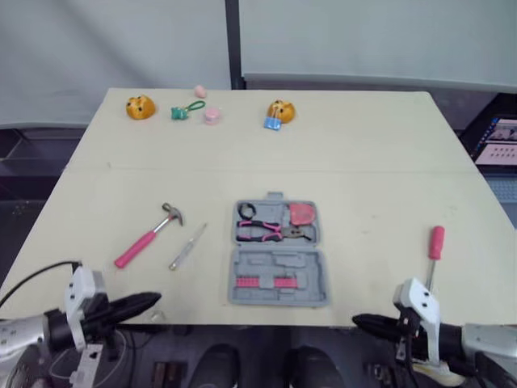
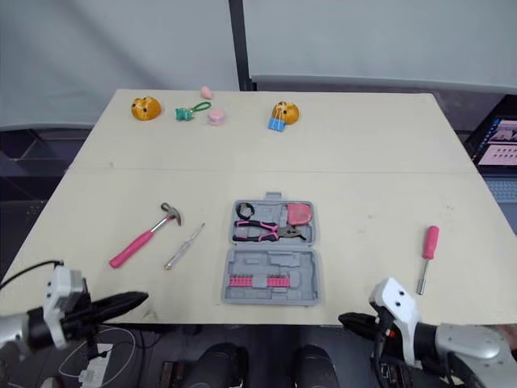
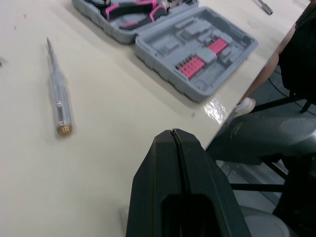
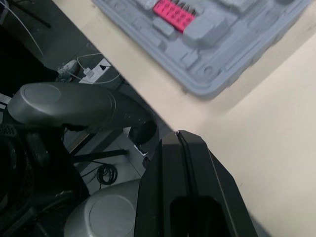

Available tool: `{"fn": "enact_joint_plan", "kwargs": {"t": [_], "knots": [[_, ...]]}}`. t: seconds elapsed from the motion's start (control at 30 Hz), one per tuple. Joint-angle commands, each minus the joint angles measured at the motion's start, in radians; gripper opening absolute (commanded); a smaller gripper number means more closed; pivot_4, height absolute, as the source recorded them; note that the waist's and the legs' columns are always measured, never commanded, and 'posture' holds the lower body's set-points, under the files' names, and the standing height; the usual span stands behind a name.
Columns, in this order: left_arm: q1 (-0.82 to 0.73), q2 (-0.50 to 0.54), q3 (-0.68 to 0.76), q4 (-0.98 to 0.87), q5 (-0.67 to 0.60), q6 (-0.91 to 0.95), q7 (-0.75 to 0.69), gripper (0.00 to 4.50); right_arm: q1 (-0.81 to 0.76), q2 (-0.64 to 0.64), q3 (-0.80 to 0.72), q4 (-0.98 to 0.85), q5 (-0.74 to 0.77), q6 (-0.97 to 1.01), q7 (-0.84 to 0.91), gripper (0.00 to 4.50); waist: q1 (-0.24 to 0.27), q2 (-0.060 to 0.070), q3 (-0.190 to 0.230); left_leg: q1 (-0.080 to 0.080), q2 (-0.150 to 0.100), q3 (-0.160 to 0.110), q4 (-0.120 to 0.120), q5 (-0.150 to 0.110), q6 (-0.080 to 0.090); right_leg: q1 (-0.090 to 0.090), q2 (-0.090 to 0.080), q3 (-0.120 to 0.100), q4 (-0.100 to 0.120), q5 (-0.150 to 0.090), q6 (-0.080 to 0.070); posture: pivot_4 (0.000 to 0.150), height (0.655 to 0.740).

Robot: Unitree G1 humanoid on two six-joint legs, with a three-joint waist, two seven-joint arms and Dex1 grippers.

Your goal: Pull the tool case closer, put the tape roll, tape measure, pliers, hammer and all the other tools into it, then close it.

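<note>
Tool case (image 1: 279, 252) open, holding pliers (image 1: 271, 232), tape roll (image 1: 246, 211), tape measure (image 1: 303, 213). My left gripper (image 1: 149, 303) and right gripper (image 1: 359, 322): pressed together.

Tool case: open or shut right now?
Open. The tool case lies flat with both halves facing up: pliers sit in the far half, a pink bit rack in the near half.

We see the tool case (image 2: 303, 267) lying open, pliers (image 2: 262, 232) in its far half. Left of it lie the hammer (image 2: 148, 235) and a clear screwdriver (image 2: 184, 246); right of it, a pink-handled screwdriver (image 2: 426, 255).
</note>
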Motion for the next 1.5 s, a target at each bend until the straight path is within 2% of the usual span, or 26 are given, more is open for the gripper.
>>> {"fn": "enact_joint_plan", "kwargs": {"t": [0.03, 0.1, 0.2, 0.23, 0.3, 0.43, 0.47, 0.5, 0.53, 0.7, 0.83, 0.97, 1.07, 1.23, 1.4, 1.5], "knots": [[0.065, -0.003, 0.054, -0.010, -0.014, -0.060, -0.031, 0.04, 0.026, 0.011, -0.025, -0.026, 0.026, -0.036, -0.001, 0.00, 0.001, 0.000, 0.000, 0.000, 0.000, 0.000, 0.000, 0.000, 0.000, 0.000, 0.000, 0.000, 0.000, 0.000, 0.000, 0.150, 0.6677], [0.095, -0.004, 0.063, 0.015, 0.002, -0.097, -0.036, 0.04, 0.058, 0.005, -0.038, -0.016, 0.031, -0.053, 0.018, 0.00, 0.001, 0.000, 0.000, 0.000, 0.000, 0.000, 0.000, -0.001, 0.000, 0.000, 0.000, 0.000, 0.000, 0.000, 0.000, 0.150, 0.6677], [0.114, -0.012, 0.065, 0.057, 0.023, -0.144, -0.032, 0.82, 0.092, 0.001, -0.044, 0.013, 0.025, -0.085, 0.035, 0.00, 0.005, 0.000, 0.000, 0.000, 0.000, 0.000, 0.000, -0.003, 0.001, 0.000, 0.000, 0.000, -0.001, 0.000, 0.000, 0.150, 0.6677], [0.121, -0.009, 0.062, 0.068, 0.022, -0.146, -0.034, 1.33, 0.101, 0.001, -0.044, 0.027, 0.022, -0.096, 0.039, 0.52, 0.004, 0.000, 0.000, 0.000, 0.000, 0.000, 0.000, -0.004, 0.003, 0.001, 0.000, 0.000, -0.002, 0.000, 0.000, 0.150, 0.6677], [0.126, -0.006, 0.054, 0.079, 0.017, -0.151, -0.040, 2.33, 0.118, 0.003, -0.043, 0.053, 0.017, -0.125, 0.048, 1.29, 0.003, 0.000, -0.001, 0.000, 0.000, 0.000, 0.001, -0.005, 0.005, 0.001, 0.000, 0.000, -0.002, 0.000, 0.000, 0.150, 0.6677], [0.119, -0.016, 0.052, 0.094, 0.021, -0.185, -0.031, 4.38, 0.132, 0.014, -0.046, 0.090, 0.002, -0.204, 0.056, 3.34, 0.001, 0.000, 0.000, 0.000, 0.000, 0.000, 0.000, -0.006, 0.006, 0.001, 0.000, 0.000, -0.003, 0.000, 0.000, 0.150, 0.6677], [0.118, -0.019, 0.052, 0.098, 0.021, -0.184, -0.023, 4.50, 0.133, 0.018, -0.057, 0.098, 0.008, -0.236, 0.069, 3.86, 0.001, 0.000, 0.000, 0.000, 0.001, 0.000, 0.000, -0.006, 0.006, 0.001, 0.000, 0.000, -0.002, 0.000, 0.000, 0.150, 0.6677], [0.119, -0.019, 0.052, 0.101, 0.022, -0.176, -0.012, 4.50, 0.135, 0.018, -0.070, 0.102, 0.017, -0.267, 0.088, 4.38, 0.001, 0.000, 0.000, 0.000, 0.001, 0.000, 0.000, -0.006, 0.006, 0.001, 0.000, 0.000, -0.002, 0.000, 0.000, 0.150, 0.6677], [0.118, -0.021, 0.053, 0.103, 0.022, -0.172, -0.003, 4.50, 0.137, 0.017, -0.088, 0.104, 0.029, -0.294, 0.108, 4.45, 0.001, 0.000, 0.000, 0.000, 0.001, 0.000, 0.000, -0.006, 0.006, 0.001, 0.000, 0.000, -0.003, 0.000, 0.000, 0.150, 0.6677], [0.072, -0.023, 0.038, 0.096, 0.006, -0.106, 0.063, 4.50, 0.098, 0.033, -0.162, 0.099, 0.044, -0.420, 0.134, 4.45, 0.001, 0.000, 0.000, 0.001, 0.001, 0.000, 0.000, -0.006, 0.006, 0.002, 0.000, 0.000, -0.003, 0.000, 0.000, 0.150, 0.6677], [0.054, -0.007, 0.028, 0.064, 0.020, -0.063, 0.097, 4.50, 0.056, 0.099, -0.169, 0.116, 0.078, -0.525, 0.130, 4.45, 0.002, 0.000, 0.000, 0.001, 0.001, 0.000, 0.000, -0.005, 0.004, 0.002, 0.001, 0.000, -0.003, 0.000, 0.000, 0.150, 0.6677], [0.005, 0.032, 0.031, -0.020, 0.004, 0.038, 0.163, 4.50, 0.012, 0.099, -0.148, 0.133, 0.058, -0.552, 0.127, 4.45, 0.002, 0.000, 0.000, 0.001, 0.000, 0.000, 0.001, -0.004, 0.002, 0.003, 0.000, 0.000, -0.003, 0.000, 0.001, 0.150, 0.6677], [-0.081, 0.092, -0.016, -0.111, 0.052, 0.189, 0.291, 4.50, -0.040, 0.085, -0.119, 0.118, 0.057, -0.523, 0.100, 4.45, 0.002, 0.000, 0.000, 0.003, 0.001, -0.001, 0.001, -0.004, 0.002, 0.005, 0.001, 0.000, -0.003, 0.000, 0.001, 0.150, 0.6677], [-0.244, 0.132, -0.132, -0.226, 0.086, 0.424, 0.466, 4.50, -0.107, 0.066, -0.077, 0.114, 0.040, -0.492, 0.065, 4.45, 0.001, 0.002, 0.000, 0.008, 0.000, -0.001, 0.001, -0.004, 0.002, 0.010, 0.001, 0.000, -0.003, 0.000, 0.001, 0.150, 0.6677], [-0.473, 0.106, -0.285, -0.248, 0.102, 0.627, 0.600, 4.50, -0.150, 0.045, -0.059, 0.082, 0.048, -0.443, 0.026, 4.45, 0.002, 0.002, 0.001, 0.010, 0.000, 0.000, 0.000, -0.004, 0.001, 0.012, 0.002, 0.000, -0.004, 0.000, 0.001, 0.150, 0.6677], [-0.576, 0.073, -0.341, -0.220, 0.122, 0.676, 0.659, 4.50, -0.156, 0.032, -0.065, 0.061, 0.052, -0.416, 0.009, 4.45, 0.002, 0.002, 0.001, 0.010, 0.000, 0.000, 0.000, -0.003, 0.000, 0.012, 0.002, 0.000, -0.003, 0.000, 0.001, 0.150, 0.6677]]}}
